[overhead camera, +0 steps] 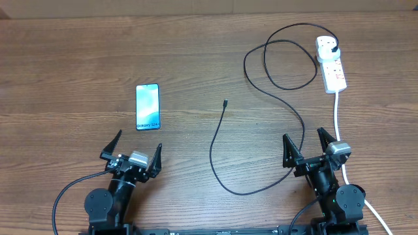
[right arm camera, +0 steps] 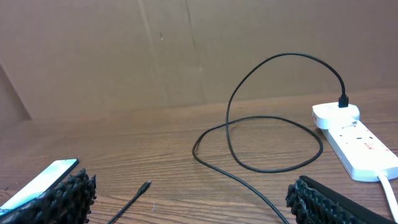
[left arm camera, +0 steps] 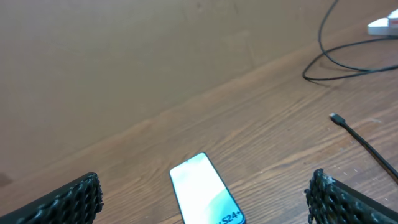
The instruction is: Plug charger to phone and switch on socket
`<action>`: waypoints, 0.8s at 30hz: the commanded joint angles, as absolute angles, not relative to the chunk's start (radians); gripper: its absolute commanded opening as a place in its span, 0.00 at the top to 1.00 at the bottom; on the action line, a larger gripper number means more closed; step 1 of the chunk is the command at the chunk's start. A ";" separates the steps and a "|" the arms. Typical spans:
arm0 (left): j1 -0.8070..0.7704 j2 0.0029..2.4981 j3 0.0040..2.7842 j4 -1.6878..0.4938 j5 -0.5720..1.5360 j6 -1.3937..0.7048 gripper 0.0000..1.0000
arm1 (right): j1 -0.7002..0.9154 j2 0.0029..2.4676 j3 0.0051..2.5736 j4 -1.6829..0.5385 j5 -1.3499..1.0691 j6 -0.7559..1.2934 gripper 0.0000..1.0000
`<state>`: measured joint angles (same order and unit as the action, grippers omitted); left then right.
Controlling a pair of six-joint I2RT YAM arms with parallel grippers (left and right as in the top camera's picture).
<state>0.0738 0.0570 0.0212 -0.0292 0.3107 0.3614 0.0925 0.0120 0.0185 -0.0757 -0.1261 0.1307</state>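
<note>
The phone lies flat on the wooden table, blue-teal screen up; it also shows in the left wrist view and at the left edge of the right wrist view. The charger cable loops across the table, its plug in the socket strip at the far right, its connector tip lying free mid-table. The tip shows in both wrist views. My left gripper is open and empty, just near of the phone. My right gripper is open and empty, near the table's front right.
The strip's thick white cord runs down the right side past my right arm. A brown cardboard wall stands behind the table.
</note>
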 commanded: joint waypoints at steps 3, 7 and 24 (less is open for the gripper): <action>0.073 0.093 0.111 -0.027 0.280 0.310 0.00 | 0.092 0.005 0.008 -0.073 -0.125 0.133 0.00; 0.073 0.171 0.183 -0.030 0.281 0.253 0.00 | 0.092 0.005 0.008 -0.073 -0.125 0.133 0.00; 0.072 1.158 1.158 -0.708 0.368 0.200 0.00 | 0.092 0.005 0.008 -0.073 -0.125 0.133 0.00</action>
<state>0.0738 0.9726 0.9287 -0.5644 0.3454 0.2127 0.0921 0.0124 0.0185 -0.0765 -0.1261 0.1307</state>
